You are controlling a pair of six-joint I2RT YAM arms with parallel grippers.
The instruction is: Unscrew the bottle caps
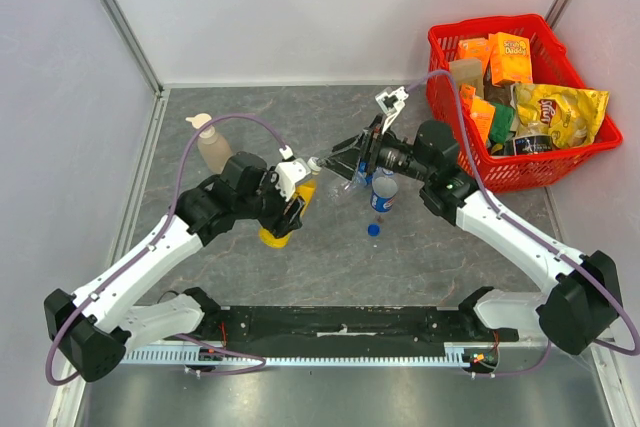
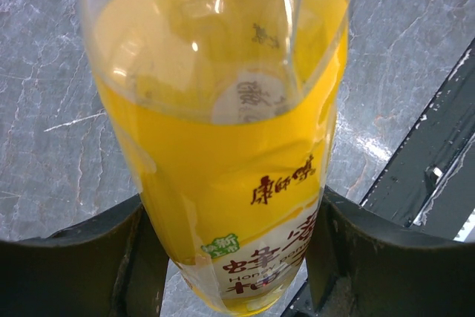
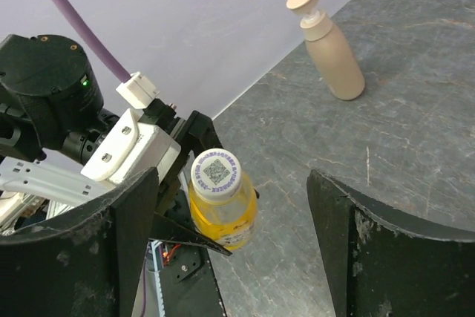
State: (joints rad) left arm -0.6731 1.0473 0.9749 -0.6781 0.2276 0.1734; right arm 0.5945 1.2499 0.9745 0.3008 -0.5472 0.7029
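At the far left of the table (image 1: 430, 257), a beige soap bottle (image 1: 212, 144) stands upright, well apart from the arms. To its right, the left gripper (image 2: 231, 265) is clamped on the lower body of the juice bottle (image 2: 223, 146), one finger pressed to each side of the yellow label. The bottle is tilted. In the top view its long axis runs from the base at the near left up to the neck at the far right, so its white cap (image 3: 216, 174) points at the right gripper (image 1: 335, 161). The cap is screwed on. The right gripper's jaws are spread wide just short of the cap. Below the right wrist, a clear bottle (image 1: 384, 195) with a blue label appears to stand upright. A loose blue cap (image 1: 374, 230) lies on the table just in front of it. A red basket (image 1: 445, 97) of snacks sits at the far right.
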